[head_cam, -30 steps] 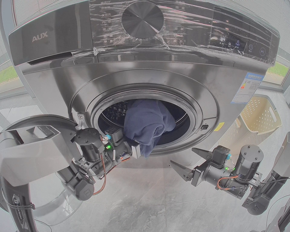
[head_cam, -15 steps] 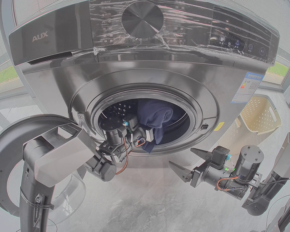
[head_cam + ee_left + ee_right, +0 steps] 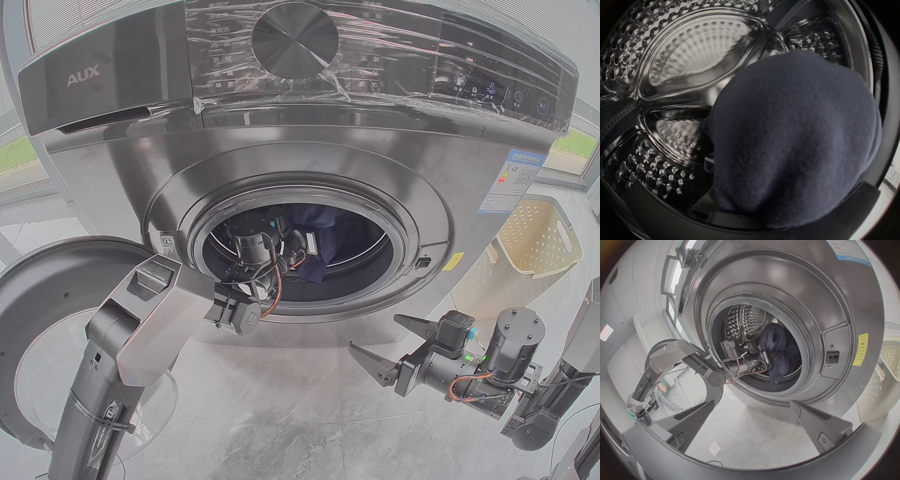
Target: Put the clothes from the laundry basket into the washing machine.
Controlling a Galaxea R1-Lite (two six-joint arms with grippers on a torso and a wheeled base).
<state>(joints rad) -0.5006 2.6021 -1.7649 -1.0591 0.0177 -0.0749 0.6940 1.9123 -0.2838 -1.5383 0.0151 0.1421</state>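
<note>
Garment — left wrist view: within drum.

Grey marbled floor tiles; windows behind show what looks like grass outside.

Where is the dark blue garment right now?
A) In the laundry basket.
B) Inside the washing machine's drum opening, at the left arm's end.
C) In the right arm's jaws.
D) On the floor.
B: the dark blue garment hangs inside the round opening of the washing machine, at the end of the left arm; the right jaws stand open and empty outside.
</note>
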